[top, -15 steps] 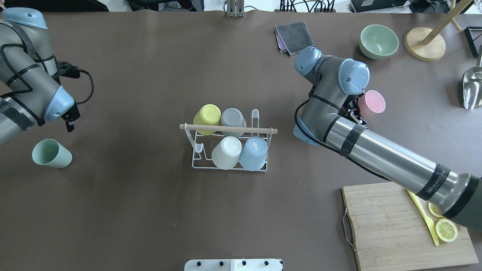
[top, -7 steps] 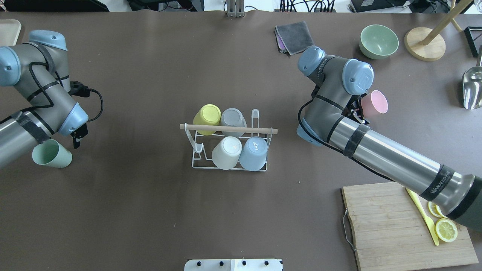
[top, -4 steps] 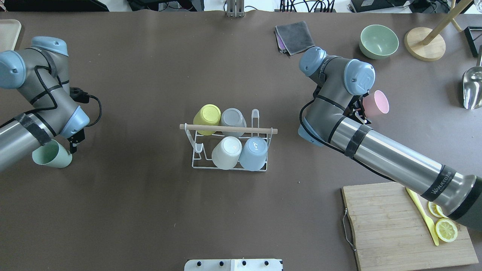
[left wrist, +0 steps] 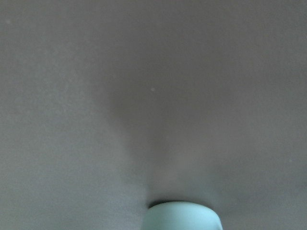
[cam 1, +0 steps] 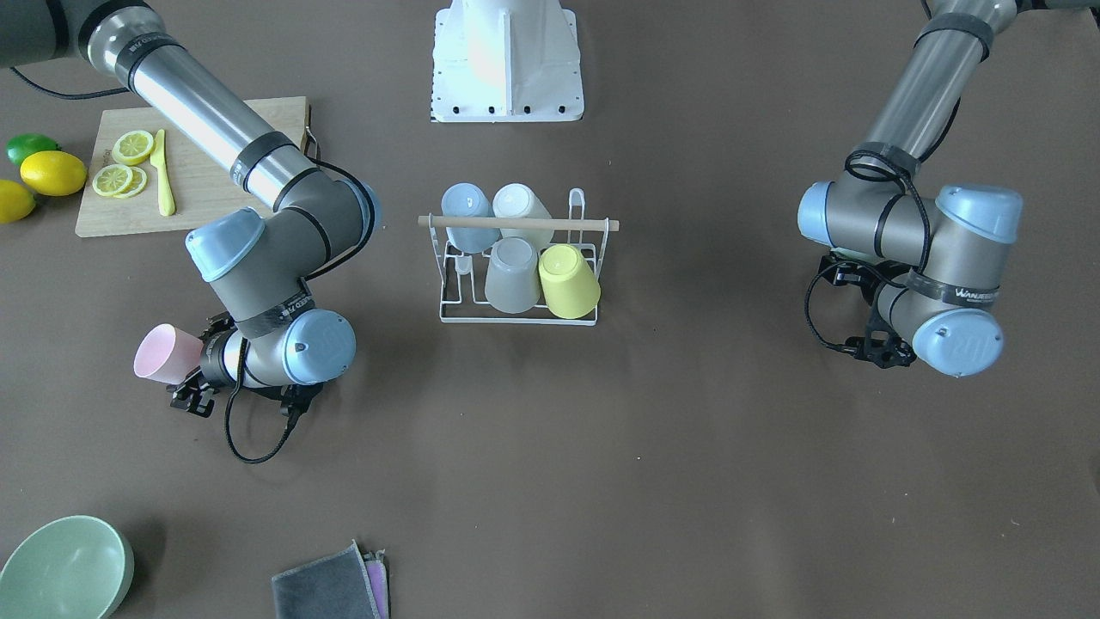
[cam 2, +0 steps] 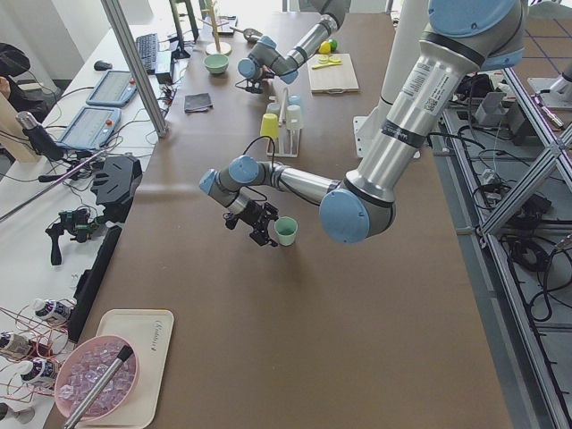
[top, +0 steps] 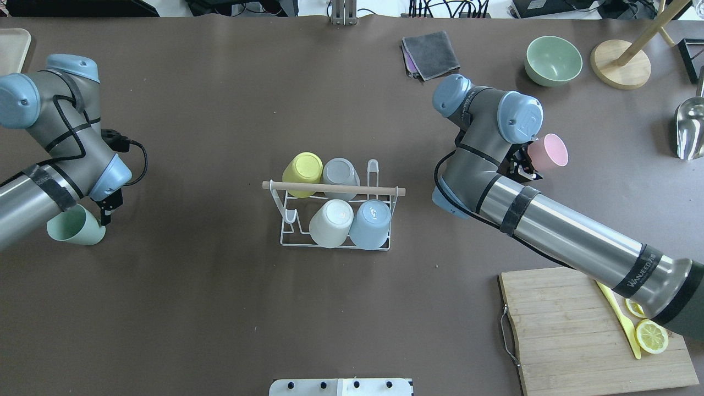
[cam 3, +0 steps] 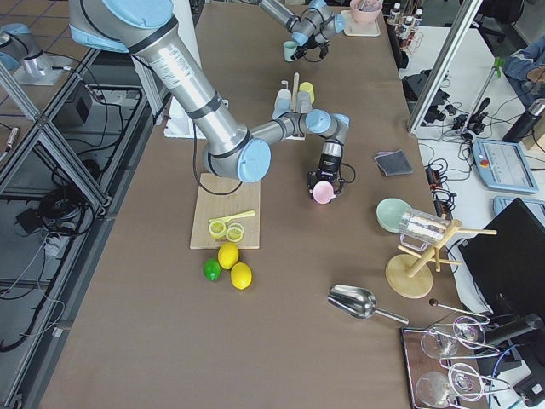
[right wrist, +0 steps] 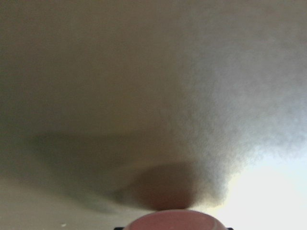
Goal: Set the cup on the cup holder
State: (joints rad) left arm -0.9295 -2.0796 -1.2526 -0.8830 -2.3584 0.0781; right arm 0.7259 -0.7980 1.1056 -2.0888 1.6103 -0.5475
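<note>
Cups sit in three places across the bench. Close to its left edge, about halfway along, a mint-green cup stands upright with its mouth up. The left hand is down at that cup's rim, with one dark finger showing on the side toward the bench's middle. The left wrist view has the cup's pale edge at its bottom centre. The hand is open and is not gripping the cup.

At the middle of the bench sits the cup holder, its wooden dowel running left to right across the top. Four cups rest upside down on its prongs. A yellow cup and a grey cup are in the far row, a white cup and a blue cup in the near row.

Toward the far right of the bench the right hand is clamped on a pink cup. The cup stands on end in the grip, well apart from the cup holder, one round end turned upward.

A folded grey cloth lies by the far edge. A green bowl sits nearer the far right corner. A wooden cutting board with lemon slices fills the near right corner.
</note>
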